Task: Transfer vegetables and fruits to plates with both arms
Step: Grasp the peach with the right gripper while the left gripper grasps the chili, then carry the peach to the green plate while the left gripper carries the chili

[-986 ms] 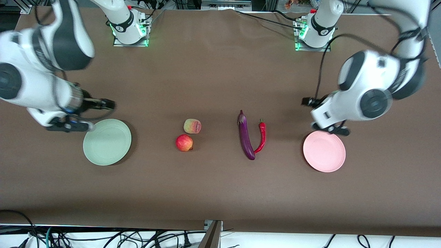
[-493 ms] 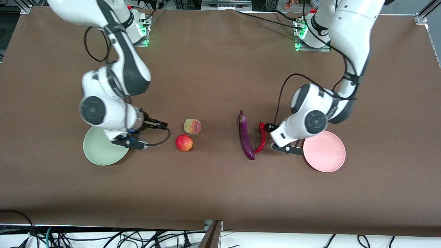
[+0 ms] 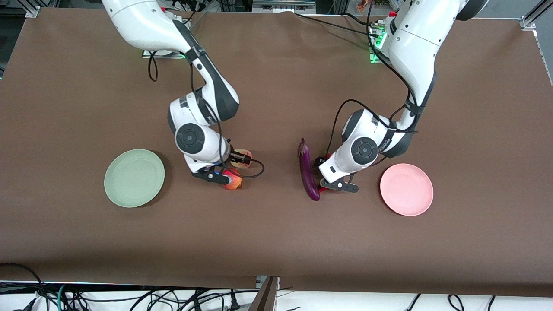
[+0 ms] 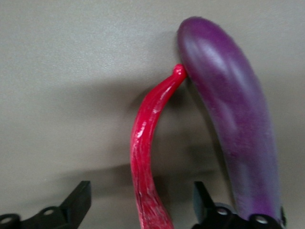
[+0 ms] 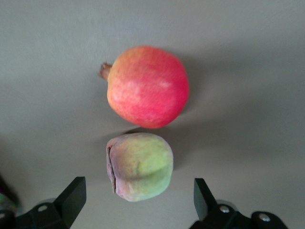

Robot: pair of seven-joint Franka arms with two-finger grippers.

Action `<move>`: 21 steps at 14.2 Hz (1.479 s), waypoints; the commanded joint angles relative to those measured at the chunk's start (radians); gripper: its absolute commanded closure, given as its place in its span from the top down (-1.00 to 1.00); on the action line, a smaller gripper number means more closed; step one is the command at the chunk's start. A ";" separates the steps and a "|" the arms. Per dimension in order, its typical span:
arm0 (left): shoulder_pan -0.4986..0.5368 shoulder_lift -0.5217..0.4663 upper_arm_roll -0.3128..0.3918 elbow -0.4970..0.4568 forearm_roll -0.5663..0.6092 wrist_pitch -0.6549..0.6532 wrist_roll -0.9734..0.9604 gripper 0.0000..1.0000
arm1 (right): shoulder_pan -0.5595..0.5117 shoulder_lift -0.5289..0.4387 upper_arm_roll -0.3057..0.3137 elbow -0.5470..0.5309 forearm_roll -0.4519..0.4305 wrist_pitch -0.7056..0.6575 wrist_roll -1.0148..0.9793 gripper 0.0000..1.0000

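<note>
Vegetables lie mid-table: the thin curved red chili pepper touches the glossy purple eggplant. Left gripper hovers spread astride the light, slippery chili; right gripper spread over the yellowish-pink peach; grip mid-body.

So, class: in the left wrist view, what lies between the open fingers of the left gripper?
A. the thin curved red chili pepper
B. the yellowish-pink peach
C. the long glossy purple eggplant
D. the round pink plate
A: the left gripper hangs open over the thin curved red chili pepper, whose tip touches the long glossy purple eggplant beside it.
</note>
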 commanded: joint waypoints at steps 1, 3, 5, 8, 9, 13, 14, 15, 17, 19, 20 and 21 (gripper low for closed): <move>-0.015 0.009 0.004 -0.006 0.020 0.025 -0.008 -0.49 | 0.019 0.037 -0.009 0.012 0.007 0.033 0.007 1.00; -0.007 0.003 0.004 -0.005 0.020 0.017 -0.001 -0.86 | 0.031 0.057 -0.011 0.012 0.007 0.060 0.009 1.00; 0.004 -0.030 0.010 -0.005 0.020 -0.010 -0.001 -0.87 | 0.042 0.072 -0.011 0.012 0.004 0.086 0.007 1.00; 0.080 -0.118 0.015 0.012 0.023 -0.156 0.015 -0.86 | 0.047 0.089 -0.011 0.010 -0.013 0.096 0.007 1.00; 0.112 -0.148 0.016 0.012 0.026 -0.206 0.054 -0.86 | 0.048 0.091 -0.012 0.007 -0.013 0.097 0.007 0.91; 0.293 -0.207 0.022 0.049 0.061 -0.322 0.287 -0.80 | 0.048 0.095 -0.011 0.008 -0.019 0.090 -0.002 -0.45; 0.321 -0.204 0.024 0.051 0.127 -0.317 0.327 -0.80 | 0.044 0.085 -0.015 0.012 -0.019 0.082 -0.013 -0.46; 0.336 -0.195 0.022 0.049 0.197 -0.305 0.338 -0.80 | 0.038 0.063 -0.030 0.013 -0.019 0.050 -0.029 -0.46; 0.364 -0.140 0.024 0.049 0.279 -0.213 0.340 -0.80 | -0.011 -0.009 -0.060 0.031 -0.013 -0.108 -0.130 -0.46; 0.372 -0.086 0.024 0.049 0.342 -0.107 0.341 -0.70 | -0.096 -0.055 -0.070 0.050 -0.016 -0.255 -0.248 -0.45; 0.366 -0.066 0.024 0.049 0.363 -0.077 0.341 -0.51 | -0.137 -0.061 -0.073 0.050 -0.017 -0.300 -0.323 -0.46; 0.358 -0.064 0.024 0.048 0.371 -0.073 0.341 0.16 | -0.180 -0.072 -0.089 0.051 -0.019 -0.324 -0.403 -0.46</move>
